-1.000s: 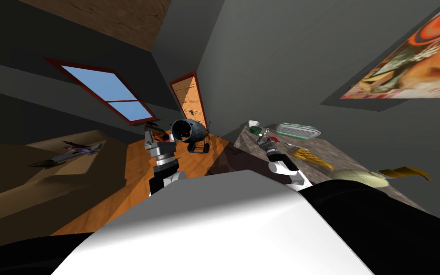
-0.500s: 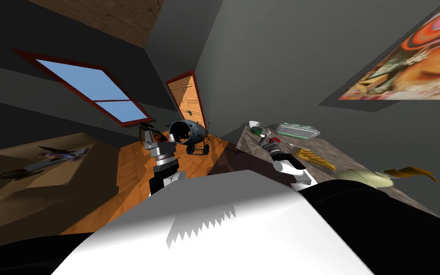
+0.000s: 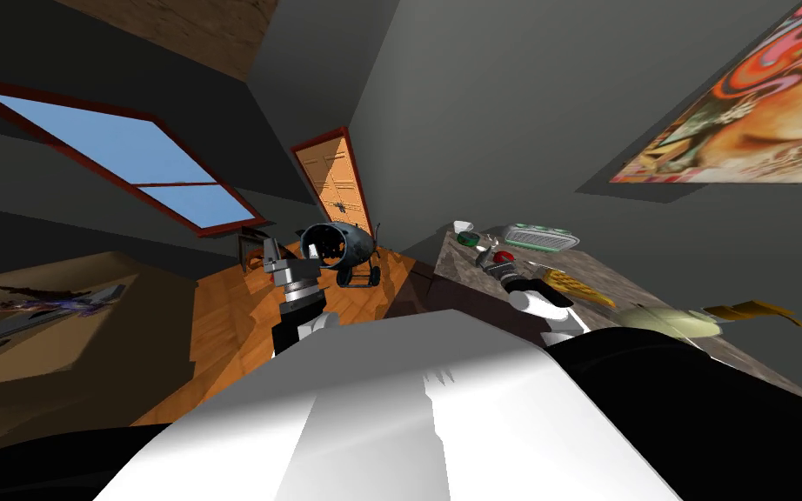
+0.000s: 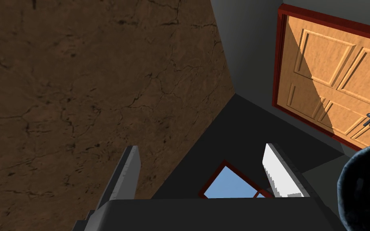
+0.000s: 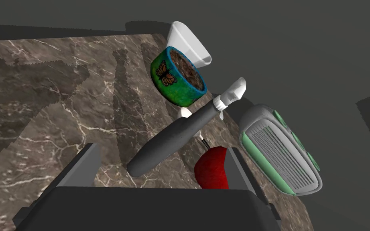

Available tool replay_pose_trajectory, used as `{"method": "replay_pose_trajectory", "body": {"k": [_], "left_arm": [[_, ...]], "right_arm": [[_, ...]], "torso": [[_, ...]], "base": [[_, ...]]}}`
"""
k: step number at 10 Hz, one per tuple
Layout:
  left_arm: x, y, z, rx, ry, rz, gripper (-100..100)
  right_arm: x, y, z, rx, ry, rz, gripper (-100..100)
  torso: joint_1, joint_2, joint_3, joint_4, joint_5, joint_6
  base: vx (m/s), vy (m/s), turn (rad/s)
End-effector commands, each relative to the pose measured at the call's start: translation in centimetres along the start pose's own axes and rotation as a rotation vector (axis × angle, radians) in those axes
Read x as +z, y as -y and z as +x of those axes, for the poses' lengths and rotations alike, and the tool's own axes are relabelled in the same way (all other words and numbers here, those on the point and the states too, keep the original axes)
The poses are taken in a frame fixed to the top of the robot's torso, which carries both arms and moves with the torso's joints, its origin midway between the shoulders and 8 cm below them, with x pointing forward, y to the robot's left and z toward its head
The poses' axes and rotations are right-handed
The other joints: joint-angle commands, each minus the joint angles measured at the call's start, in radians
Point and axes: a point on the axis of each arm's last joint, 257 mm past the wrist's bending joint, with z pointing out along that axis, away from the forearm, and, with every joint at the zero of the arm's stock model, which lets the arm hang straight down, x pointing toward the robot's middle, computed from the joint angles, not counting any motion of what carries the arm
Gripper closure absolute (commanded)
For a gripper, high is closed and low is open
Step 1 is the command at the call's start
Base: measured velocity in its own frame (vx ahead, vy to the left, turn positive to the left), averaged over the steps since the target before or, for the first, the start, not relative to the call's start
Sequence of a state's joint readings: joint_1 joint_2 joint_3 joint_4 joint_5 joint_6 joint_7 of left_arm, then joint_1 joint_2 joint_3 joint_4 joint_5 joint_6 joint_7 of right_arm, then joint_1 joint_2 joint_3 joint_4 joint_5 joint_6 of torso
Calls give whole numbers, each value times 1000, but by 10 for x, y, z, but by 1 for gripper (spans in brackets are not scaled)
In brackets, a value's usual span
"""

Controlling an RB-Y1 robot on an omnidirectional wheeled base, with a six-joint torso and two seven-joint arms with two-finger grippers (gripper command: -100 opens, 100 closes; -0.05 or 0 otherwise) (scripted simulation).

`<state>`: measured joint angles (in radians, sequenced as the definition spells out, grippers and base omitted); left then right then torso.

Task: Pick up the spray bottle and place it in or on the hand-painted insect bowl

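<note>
Two fingers [image 5: 87, 164]: right gripper [image 5: 162, 148] spread, empty
bottle [image 5: 212, 170]: grey, white spray head, ahead between the fingers; go for it, dodge the red thing
bowl [image 5: 178, 80]: just beyond, don't bump
left gripper [image 4: 200, 147]: spread, idle

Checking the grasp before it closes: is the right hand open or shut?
Open. The right hand has its fingers wide apart above the marble counter, closed on nothing.
</note>
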<state>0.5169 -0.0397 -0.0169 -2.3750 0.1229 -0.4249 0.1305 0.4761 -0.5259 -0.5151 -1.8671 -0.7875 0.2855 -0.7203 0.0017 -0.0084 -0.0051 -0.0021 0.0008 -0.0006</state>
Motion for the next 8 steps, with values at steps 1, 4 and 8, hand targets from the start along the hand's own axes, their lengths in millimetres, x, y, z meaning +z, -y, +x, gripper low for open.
{"method": "replay_pose_trajectory", "body": {"k": [1,4,8], "left_arm": [[0,0,0,0,0,0,0],[0,0,0,0,0,0,0],[0,0,0,0,0,0,0]], "right_arm": [[1,-6,-16,72,40,17,-100],[1,-11,-27,137,70,29,-100],[-1,-24,-57,315,147,55,-100]], "torso": [[0,0,0,0,0,0],[0,0,0,0,0,0],[0,-3,-2,-1,0,0]], "base": [[113,48,-121],[99,51,-81],[139,53,-120]]}}
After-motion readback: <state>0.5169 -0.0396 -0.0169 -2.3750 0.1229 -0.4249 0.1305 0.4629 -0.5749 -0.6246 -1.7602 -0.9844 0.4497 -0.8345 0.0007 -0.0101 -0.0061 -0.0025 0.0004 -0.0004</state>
